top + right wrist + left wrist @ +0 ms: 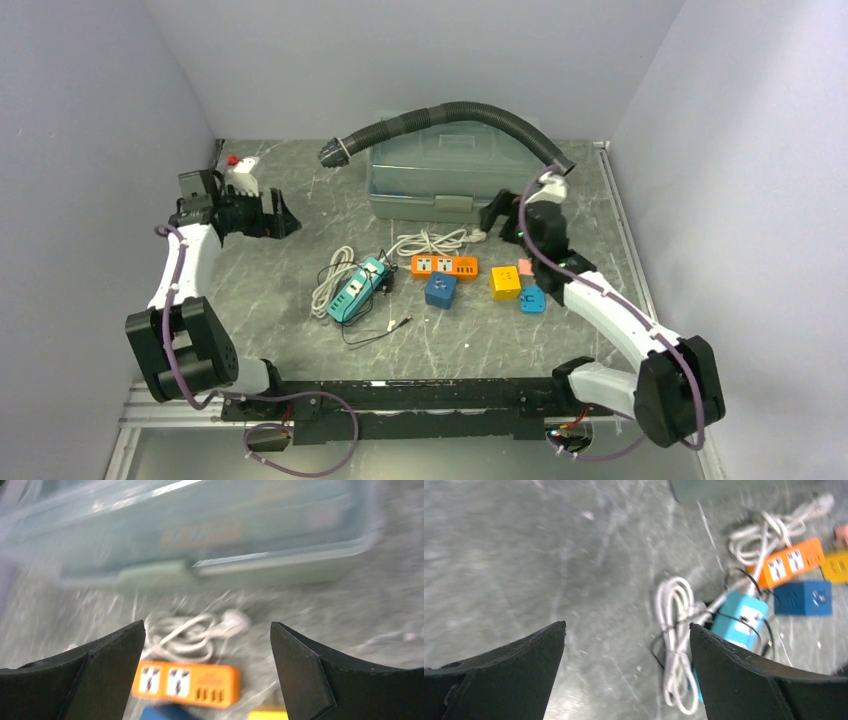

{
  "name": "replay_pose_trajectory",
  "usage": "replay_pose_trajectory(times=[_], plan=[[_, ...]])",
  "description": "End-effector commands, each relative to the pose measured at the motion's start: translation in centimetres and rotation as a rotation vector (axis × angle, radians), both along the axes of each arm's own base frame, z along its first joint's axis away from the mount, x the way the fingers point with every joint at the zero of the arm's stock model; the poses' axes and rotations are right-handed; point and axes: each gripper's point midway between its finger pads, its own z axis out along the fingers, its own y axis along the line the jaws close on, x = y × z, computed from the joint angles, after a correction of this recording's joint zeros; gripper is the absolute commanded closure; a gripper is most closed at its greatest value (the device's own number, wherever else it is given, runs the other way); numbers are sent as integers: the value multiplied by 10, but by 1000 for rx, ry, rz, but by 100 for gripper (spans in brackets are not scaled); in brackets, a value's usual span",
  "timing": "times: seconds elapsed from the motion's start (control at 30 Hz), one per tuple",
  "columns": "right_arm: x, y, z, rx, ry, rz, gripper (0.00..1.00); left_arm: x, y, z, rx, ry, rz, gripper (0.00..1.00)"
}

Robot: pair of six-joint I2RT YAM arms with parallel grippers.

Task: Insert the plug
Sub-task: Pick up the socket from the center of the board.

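Observation:
A white plug (478, 236) on a coiled white cord (430, 241) lies in front of the grey box; it also shows in the right wrist view (232, 621). An orange power strip (444, 265) lies just in front of the cord, also seen in the right wrist view (185, 677). A teal power strip (357, 288) with its own white cord (333, 280) lies to the left, also in the left wrist view (739, 617). My left gripper (283, 220) (626, 626) is open and empty, above bare table at far left. My right gripper (497, 215) (207, 625) is open and empty, above the plug and orange strip.
A grey lidded box (430, 175) with a black corrugated hose (450, 112) over it stands at the back. A blue cube socket (440, 289), a yellow cube (505, 282), a pink piece (525, 267) and a light-blue adapter (532, 299) lie near the orange strip. A thin black cable (370, 325) trails forward.

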Motion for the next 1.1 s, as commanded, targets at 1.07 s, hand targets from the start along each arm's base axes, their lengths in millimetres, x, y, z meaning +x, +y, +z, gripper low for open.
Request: replay_pose_trajectory(times=[1.07], plan=[[-124,174,-46,-344,120,434,5,-109,-148,-109,412,173,-623,15]])
